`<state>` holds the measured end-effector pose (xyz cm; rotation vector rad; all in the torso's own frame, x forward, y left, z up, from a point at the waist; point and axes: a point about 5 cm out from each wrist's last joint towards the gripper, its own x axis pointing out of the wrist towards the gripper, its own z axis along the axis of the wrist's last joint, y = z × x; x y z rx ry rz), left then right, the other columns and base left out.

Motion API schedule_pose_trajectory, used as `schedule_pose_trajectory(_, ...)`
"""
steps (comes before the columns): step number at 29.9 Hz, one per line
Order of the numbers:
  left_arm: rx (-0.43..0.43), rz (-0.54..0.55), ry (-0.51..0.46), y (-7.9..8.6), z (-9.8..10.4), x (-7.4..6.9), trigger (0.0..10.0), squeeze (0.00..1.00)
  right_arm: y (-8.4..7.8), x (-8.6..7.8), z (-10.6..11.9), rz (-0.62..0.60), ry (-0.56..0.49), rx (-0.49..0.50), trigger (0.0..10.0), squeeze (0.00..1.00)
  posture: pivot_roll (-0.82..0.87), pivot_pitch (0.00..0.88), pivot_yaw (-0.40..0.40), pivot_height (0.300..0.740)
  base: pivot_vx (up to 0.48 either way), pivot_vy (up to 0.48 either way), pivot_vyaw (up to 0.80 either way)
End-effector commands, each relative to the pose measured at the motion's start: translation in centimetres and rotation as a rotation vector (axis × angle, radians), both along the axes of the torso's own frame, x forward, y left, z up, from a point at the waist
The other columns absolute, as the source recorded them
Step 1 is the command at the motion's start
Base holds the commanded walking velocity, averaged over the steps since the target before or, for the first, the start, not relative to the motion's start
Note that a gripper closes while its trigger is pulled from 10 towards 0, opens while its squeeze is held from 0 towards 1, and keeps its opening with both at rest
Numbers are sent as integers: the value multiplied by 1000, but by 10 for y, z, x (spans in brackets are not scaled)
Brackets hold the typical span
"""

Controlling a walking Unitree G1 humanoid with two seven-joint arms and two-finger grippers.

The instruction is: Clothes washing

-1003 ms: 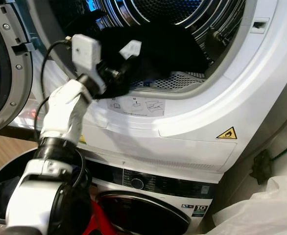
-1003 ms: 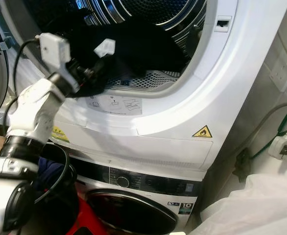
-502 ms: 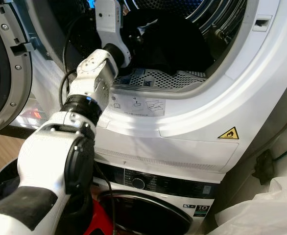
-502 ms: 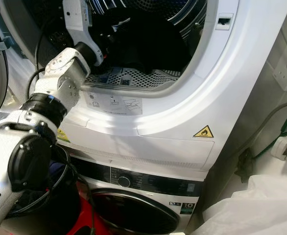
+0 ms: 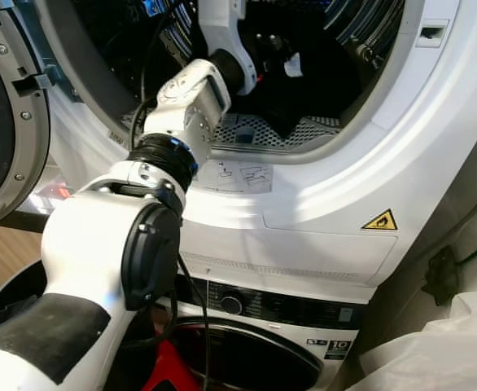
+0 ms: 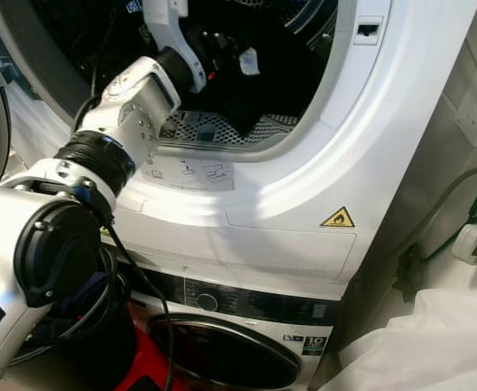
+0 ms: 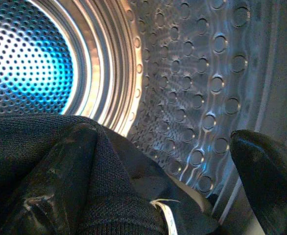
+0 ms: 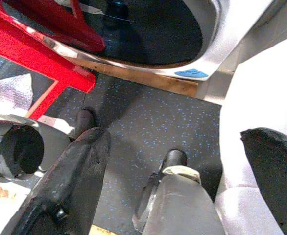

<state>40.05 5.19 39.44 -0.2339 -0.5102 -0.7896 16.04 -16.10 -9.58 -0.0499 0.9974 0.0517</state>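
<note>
Left gripper (image 7: pixel 163 181) deep in the dryer drum (image 7: pixel 192 88), fingers spread!
The dark garment (image 5: pixel 283 85) drapes over one finger inside the drum, above the perforated lint grille (image 5: pixel 259 130). Right gripper (image 8: pixel 178 181) hangs with fingers apart over the speckled floor (image 8: pixel 148 122), beside a red frame (image 8: pixel 45 54).

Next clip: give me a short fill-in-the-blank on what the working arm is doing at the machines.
1. The left end effector reaches into the upper machine's ____.
2. The garment it handles is coloured ____.
3. The yellow warning sticker has the shape of a ____.
4. The right end effector points down at the ____.

Missing: drum; black; triangle; floor
</note>
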Motion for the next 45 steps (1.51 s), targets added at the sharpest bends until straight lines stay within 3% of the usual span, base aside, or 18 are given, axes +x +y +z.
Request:
schedule_pose_trajectory(1,10,-6,-18,1,2,-1,10000,0,1,-2,-1,-9,0,5,10000,0,-72,0,95,740,0,0,0)
schedule_pose_trajectory(5,14,1,-12,3,0,0,10000,0,1,-2,-1,-6,2,3,10000,0,-64,0,89,740,0,0,0)
schedule_pose_trajectory(7,12,50,2,12,-2,3,10000,0,0,-1,0,-2,2,1,10000,0,-53,0,83,740,0,0,0)
schedule_pose_trajectory(10,-107,134,53,36,3,8,10000,0,2,1,0,10,0,3,10000,0,-35,0,76,740,0,0,0)
schedule_pose_trajectory(16,-117,220,66,56,2,12,10000,0,3,5,2,15,-7,6,10000,0,-19,0,68,740,0,0,0)
schedule_pose_trajectory(21,-102,227,76,58,1,12,10000,0,3,7,3,18,-9,6,10000,0,-16,0,63,740,0,0,0)
schedule_pose_trajectory(28,78,153,16,42,-7,9,10000,0,1,7,3,14,-11,3,10000,0,-7,0,56,740,0,0,0)
schedule_pose_trajectory(30,111,211,-26,44,-4,9,10000,0,2,6,2,21,-7,3,10000,0,-8,0,64,740,0,0,0)
schedule_pose_trajectory(35,74,281,-51,52,1,9,10000,0,3,5,2,20,-3,7,10000,0,-8,0,73,740,0,0,0)
schedule_pose_trajectory(38,90,337,-132,56,1,6,10000,0,7,4,1,25,-1,14,10000,0,-5,0,76,740,0,0,0)
schedule_pose_trajectory(42,114,347,-204,57,-1,2,10000,0,9,6,2,22,-10,23,10000,0,-5,0,81,740,0,0,0)
schedule_pose_trajectory(45,79,308,-182,58,-5,1,10000,0,10,6,2,24,-10,23,10000,0,-1,0,80,740,0,0,0)
